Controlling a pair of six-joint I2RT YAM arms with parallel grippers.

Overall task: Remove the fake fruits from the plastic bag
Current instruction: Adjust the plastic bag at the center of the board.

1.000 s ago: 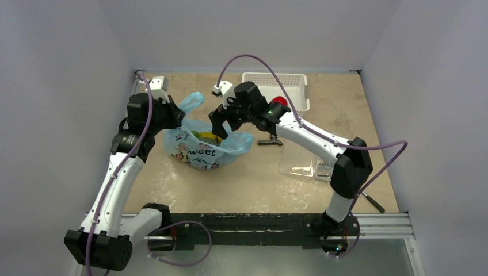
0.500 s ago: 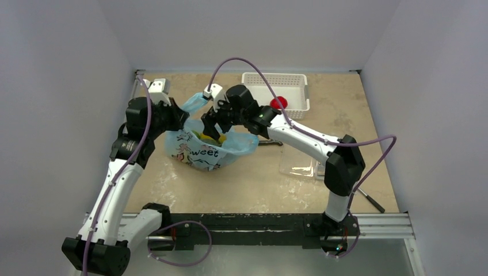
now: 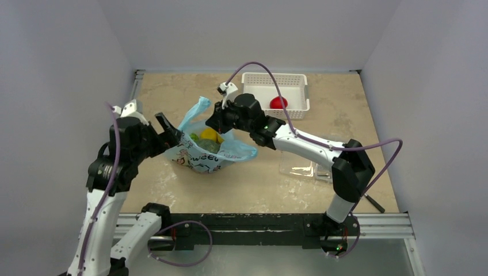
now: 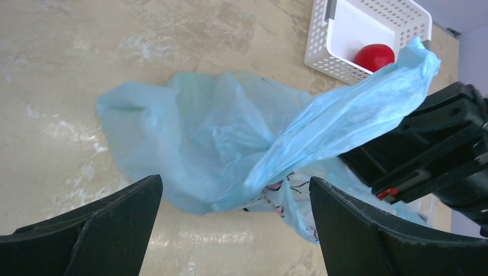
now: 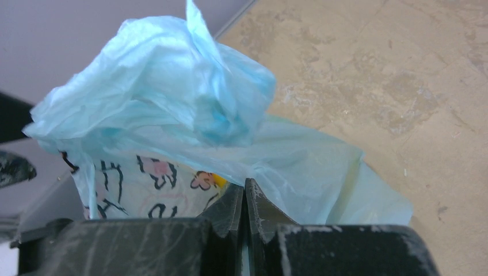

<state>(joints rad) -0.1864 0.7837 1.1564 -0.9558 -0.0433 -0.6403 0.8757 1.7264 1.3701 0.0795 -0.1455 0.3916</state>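
The light-blue plastic bag (image 3: 202, 154) sits left of centre on the table, its mouth held up. Inside it show a yellow fruit (image 3: 210, 135) and a green one (image 3: 195, 138). My right gripper (image 3: 216, 119) is shut on the bag's far rim; in the right wrist view the jaws (image 5: 244, 198) meet with thin blue film (image 5: 172, 98) pinched at their tips. My left gripper (image 3: 167, 130) stands open just left of the bag, holding nothing. In the left wrist view its fingers (image 4: 115, 227) are spread wide before the bag (image 4: 195, 132). A red apple (image 3: 278, 102) lies in the white basket (image 3: 259, 92).
A clear plastic tray (image 3: 300, 165) lies right of the blue bag, under the right arm. A dark pen-like thing (image 3: 373, 202) lies at the table's near right edge. Walls close in the table at the left, back and right.
My left gripper has opened, let go of the bag's handle and drawn back to the left. My right gripper has shut on the bag's rim.
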